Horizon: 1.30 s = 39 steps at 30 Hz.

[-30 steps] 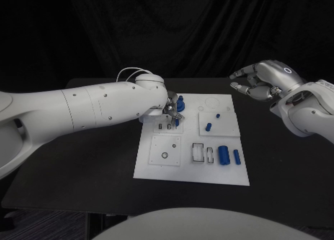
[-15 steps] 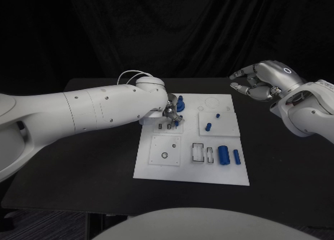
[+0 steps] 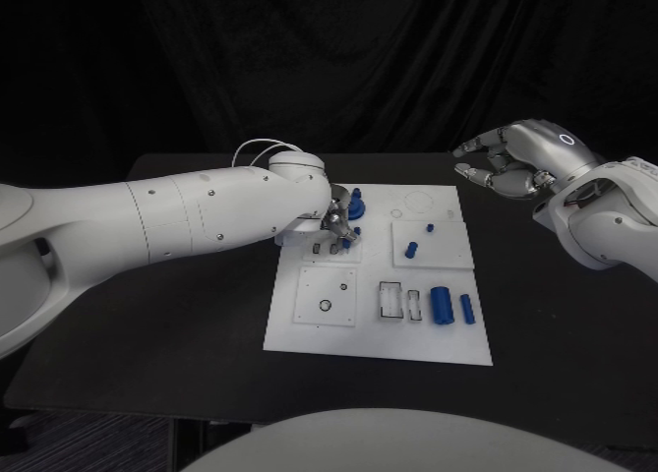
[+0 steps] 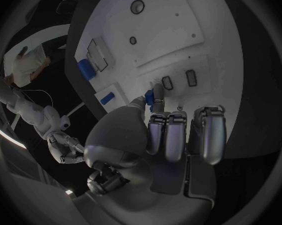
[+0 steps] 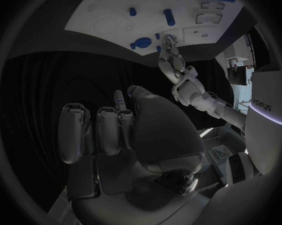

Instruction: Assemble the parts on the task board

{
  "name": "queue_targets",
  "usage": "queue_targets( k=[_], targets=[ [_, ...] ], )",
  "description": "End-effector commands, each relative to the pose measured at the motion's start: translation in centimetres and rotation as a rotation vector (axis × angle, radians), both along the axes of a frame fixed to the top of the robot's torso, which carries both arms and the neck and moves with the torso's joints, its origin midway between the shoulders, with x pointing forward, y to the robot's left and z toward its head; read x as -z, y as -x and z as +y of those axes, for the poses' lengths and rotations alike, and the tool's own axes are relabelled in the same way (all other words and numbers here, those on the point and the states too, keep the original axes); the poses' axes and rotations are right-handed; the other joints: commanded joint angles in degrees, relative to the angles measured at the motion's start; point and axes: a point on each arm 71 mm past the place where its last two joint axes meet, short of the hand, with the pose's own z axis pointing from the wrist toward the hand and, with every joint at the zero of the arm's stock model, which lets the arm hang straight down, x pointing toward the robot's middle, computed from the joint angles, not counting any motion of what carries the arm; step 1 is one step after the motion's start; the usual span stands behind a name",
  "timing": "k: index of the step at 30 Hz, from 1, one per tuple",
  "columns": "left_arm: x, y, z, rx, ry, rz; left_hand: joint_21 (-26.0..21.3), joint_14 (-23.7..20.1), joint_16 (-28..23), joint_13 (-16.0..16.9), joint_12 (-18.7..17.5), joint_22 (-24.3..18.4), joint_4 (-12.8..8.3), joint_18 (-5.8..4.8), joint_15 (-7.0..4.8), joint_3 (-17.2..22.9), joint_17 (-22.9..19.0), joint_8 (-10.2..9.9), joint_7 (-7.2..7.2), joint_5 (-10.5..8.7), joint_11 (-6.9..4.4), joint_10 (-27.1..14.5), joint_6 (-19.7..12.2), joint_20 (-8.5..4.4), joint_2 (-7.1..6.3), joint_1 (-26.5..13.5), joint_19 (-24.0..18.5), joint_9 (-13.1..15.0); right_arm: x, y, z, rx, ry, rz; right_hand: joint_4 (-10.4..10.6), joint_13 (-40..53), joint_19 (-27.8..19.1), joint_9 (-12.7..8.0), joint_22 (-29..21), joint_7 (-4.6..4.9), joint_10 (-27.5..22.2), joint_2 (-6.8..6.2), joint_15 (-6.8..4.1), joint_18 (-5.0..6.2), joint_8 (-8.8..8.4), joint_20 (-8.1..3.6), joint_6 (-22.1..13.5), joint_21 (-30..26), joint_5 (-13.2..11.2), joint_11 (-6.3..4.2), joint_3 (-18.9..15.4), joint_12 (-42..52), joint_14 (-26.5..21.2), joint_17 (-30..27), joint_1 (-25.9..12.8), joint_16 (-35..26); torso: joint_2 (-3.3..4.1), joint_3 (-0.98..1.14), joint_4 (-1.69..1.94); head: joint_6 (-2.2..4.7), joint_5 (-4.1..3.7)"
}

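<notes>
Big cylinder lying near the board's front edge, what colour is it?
Blue. The cylinder on the white task board shows best in the head view.

One readable word

A dark word reading "sharpa" stands on a white panel (image 5: 266, 105) in the right wrist view; it is upside down.

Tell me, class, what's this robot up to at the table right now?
The robot is working on the white task board, which carries small blue parts. Its left hand is down at the board's far left area, pinching a small blue part close to two small slots there. Its right hand hangs in the air beyond the board's far right corner, fingers curled and holding nothing. A large blue cylinder and other blue parts lie elsewhere on the board.
</notes>
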Motion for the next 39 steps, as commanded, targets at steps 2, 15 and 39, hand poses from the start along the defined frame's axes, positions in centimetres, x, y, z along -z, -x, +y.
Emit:
queue_targets(
  k=[2, 15, 39],
  targets=[
    [0.2, 0.2, -0.1, 0.014, 0.01, 0.014, -0.43, 6.04, 0.15, 14.99, 0.15, 5.53, -0.7, -0.32, -0.41, 3.5, 15.09, -0.64, -0.21, 2.52, -0.44, 5.91, 0.71, -0.36, -1.64, -0.21, -0.13, 0.8, 0.2, -0.1, -0.1, 0.02, 0.004, 0.014, 0.23, 0.53, 2.35, -0.08, 11.99, 0.15, 0.33, -0.26, 0.52, 0.11, -0.37, 0.27, 0.43, -0.41, 0.3, 0.3, 0.27, -0.28, 3.49, 0.64, 0.07, 0.09, 0.03, -0.03, -0.01, 0.01, 0.11],
    [0.1, 0.2, 0.5, -0.001, 0.032, -0.003, -0.87, 6.04, 0.15, 14.99, 0.15, 5.96, -3.01, -0.31, -0.65, 19.16, 15.09, -0.33, -0.44, 5.43, -0.72, 5.91, 1.15, -0.6, -7.62, -4.98, -0.05, 7.17, 0.4, -0.1, -0.4, 0.032, 0.012, 0.032, 0.19, 0.36, 2.3, -0.1, 11.95, 0.14, 0.26, -0.2, 0.53, 0.14, -0.39, 0.29, 0.49, -0.53, 0.45, 0.31, 0.38, -0.37, 3.46, 0.49, 0.13, 0.01, 0.03, -0.1, 0.1, 0.01, 0.13],
    [0.0, 0.8, 2.7, -0.046, 0.04, -0.018, -1.1, 6.04, 0.15, 14.99, 0.15, 6.07, -3.73, -0.29, -0.62, 23.08, 15.09, -0.85, -0.28, 4.23, -0.63, 5.91, 0.94, -0.6, -8.5, -7.92, -0.04, 9.03, 0.9, -0.1, -0.7, 0.052, 0.025, 0.066, 0.07, -0.28, 2.14, -0.12, 11.81, 0.15, -0.03, -0.13, 0.55, 0.24, -0.4, 0.32, 0.63, -0.96, 0.59, 0.34, 0.6, -0.72, 3.37, 0.11, 0.29, -0.22, 0.01, -0.05, 0.09, 0.01, 0.88]
  ],
)
